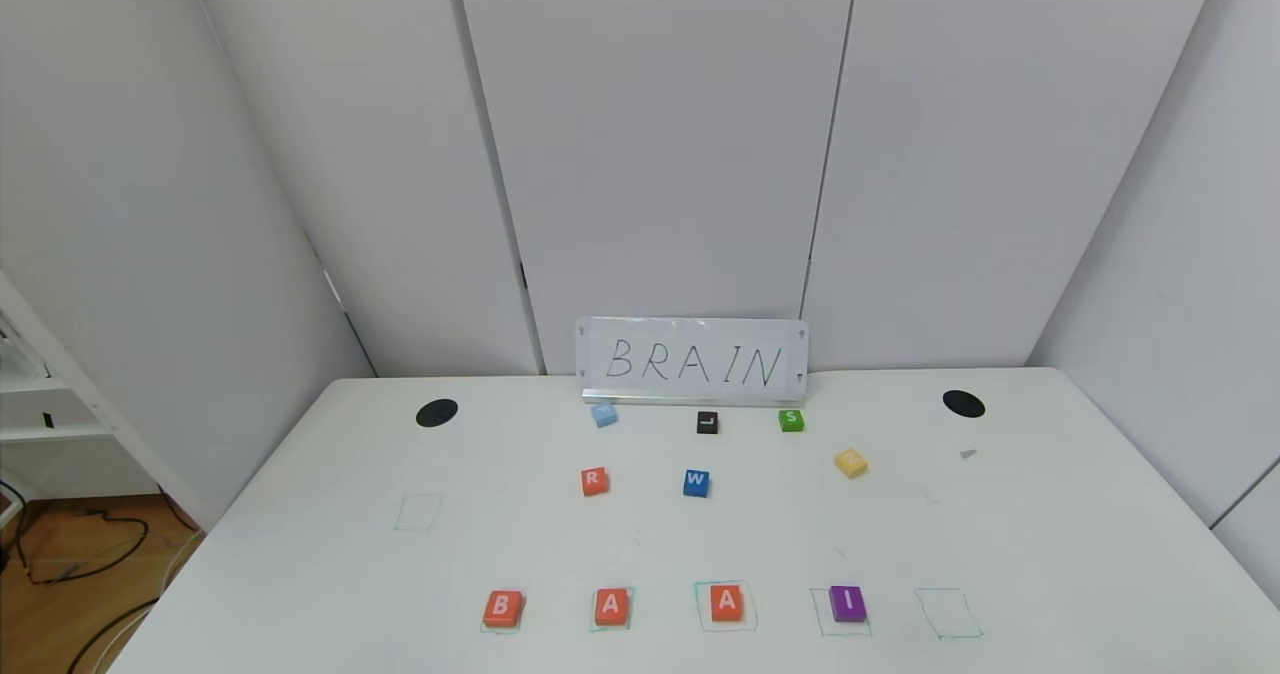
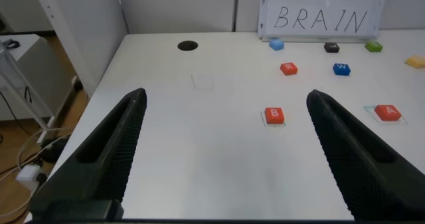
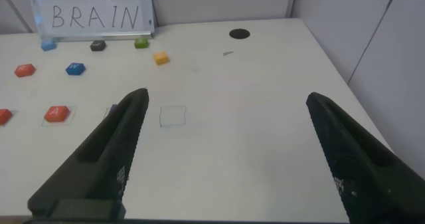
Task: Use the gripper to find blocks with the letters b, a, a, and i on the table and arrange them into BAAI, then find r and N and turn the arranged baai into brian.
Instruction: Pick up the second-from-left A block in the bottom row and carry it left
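Near the table's [image 1: 1050,554] front edge, an orange B [image 1: 502,608], two orange A's [image 1: 612,605] [image 1: 727,601] and a purple I [image 1: 848,603] lie in a row. The orange R [image 1: 594,481] and the yellow N [image 1: 851,462] lie farther back. Neither gripper shows in the head view. My left gripper [image 2: 226,98] is open and empty, held above the table on the near side of the B [image 2: 274,115]. My right gripper [image 3: 227,98] is open and empty over bare table beside an empty green square [image 3: 173,115]; the N [image 3: 161,58] lies beyond it.
A blue W [image 1: 696,483], black L [image 1: 707,422], green S [image 1: 791,419] and light blue block [image 1: 603,414] lie near a BRAIN sign [image 1: 693,362]. Two black holes [image 1: 437,413] [image 1: 963,404] sit at the back. Empty green squares [image 1: 418,512] [image 1: 948,614] are drawn on the table.
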Controlling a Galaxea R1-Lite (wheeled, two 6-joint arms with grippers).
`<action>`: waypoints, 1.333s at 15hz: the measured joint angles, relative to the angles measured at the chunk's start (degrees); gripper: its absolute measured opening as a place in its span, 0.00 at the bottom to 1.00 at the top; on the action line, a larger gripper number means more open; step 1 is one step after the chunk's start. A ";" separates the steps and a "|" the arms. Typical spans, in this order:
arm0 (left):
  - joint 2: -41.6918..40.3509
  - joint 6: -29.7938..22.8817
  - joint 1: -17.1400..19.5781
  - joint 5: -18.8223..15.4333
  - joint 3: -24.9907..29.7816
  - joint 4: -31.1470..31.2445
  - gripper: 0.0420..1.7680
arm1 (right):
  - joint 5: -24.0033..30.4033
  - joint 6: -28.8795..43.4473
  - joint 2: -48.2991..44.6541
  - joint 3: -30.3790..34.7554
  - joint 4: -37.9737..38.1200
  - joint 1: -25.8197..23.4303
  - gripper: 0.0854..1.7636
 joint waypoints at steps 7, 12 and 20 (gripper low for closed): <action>8.35 1.24 -0.49 -1.37 -14.30 5.57 0.97 | 0.48 0.24 9.75 -14.71 6.89 0.68 0.97; 21.53 0.95 -4.68 -1.52 -23.43 5.32 0.97 | 0.63 -0.09 26.06 -25.27 7.36 2.12 0.97; 44.41 0.46 -7.50 -2.99 -32.68 3.68 0.97 | 1.34 -3.95 53.33 -43.91 18.60 -1.84 0.97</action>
